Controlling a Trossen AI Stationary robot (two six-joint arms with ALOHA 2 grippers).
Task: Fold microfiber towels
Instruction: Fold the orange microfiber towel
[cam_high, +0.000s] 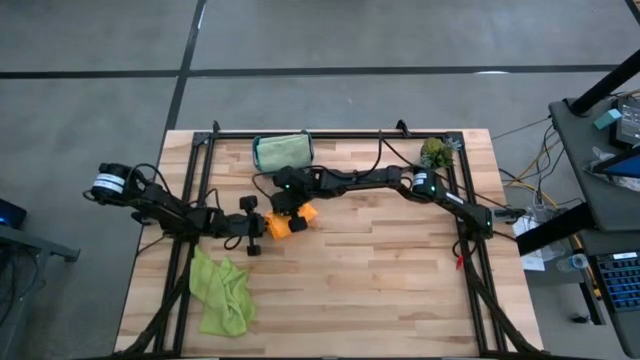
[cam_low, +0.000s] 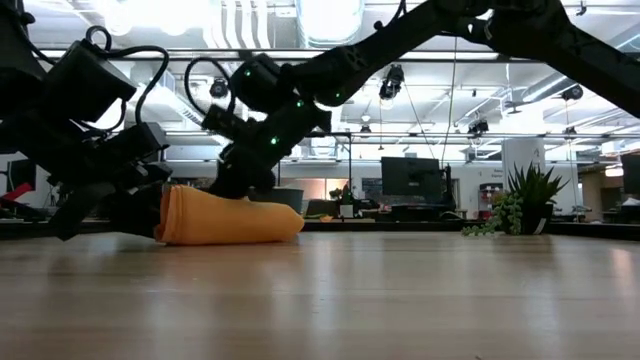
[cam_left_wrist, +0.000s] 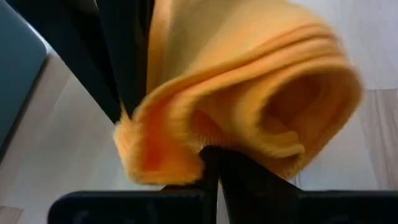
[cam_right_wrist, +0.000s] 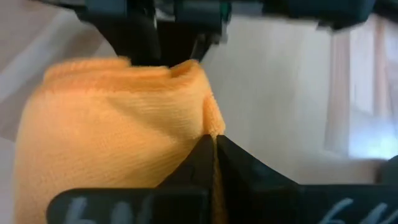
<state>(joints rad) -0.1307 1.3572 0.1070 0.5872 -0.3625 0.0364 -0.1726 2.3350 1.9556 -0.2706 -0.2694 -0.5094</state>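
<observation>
**Clerk:** Two end effectors and three cloths on the bench (cam_high: 400, 290), listed left to right. Item one: lime green towel (cam_high: 222, 292), crumpled loose at the near left, untouched. Item two: left end effector (cam_high: 262, 224), fingers together and clamped on the left end of the orange towel (cam_high: 290, 220). Item three: that orange towel, bunched into a thick folded roll, resting on the bench left of centre.

**Checker:** And the other arm?

**Clerk:** Item four: right end effector (cam_high: 291, 207), fingers likewise shut on the orange towel, gripping from the far side. Item five: pale sage green towel (cam_high: 281, 152), lying in the teal bin (cam_high: 259, 158) at the far edge. Item six: plant sprig (cam_high: 435, 152), far right corner.

**Checker:** Handling notes for the orange one?

**Clerk:** Soft, light, limp; likely to sag and unroll wherever it is unsupported. Pile looks grippy, so slipping seems unlikely. Nothing fragile. Best held at a corner or along a folded edge, pinching all layers together, as both wrist views show now.

**Checker:** Arm poses?

**Clerk:** Left arm lies low, stretched in from the left edge, wrist angled down toward the bench. Right arm reaches long across from the right side, elbow raised, wrist angled down onto the cloth. Both end effectors sit just beside each other.
</observation>
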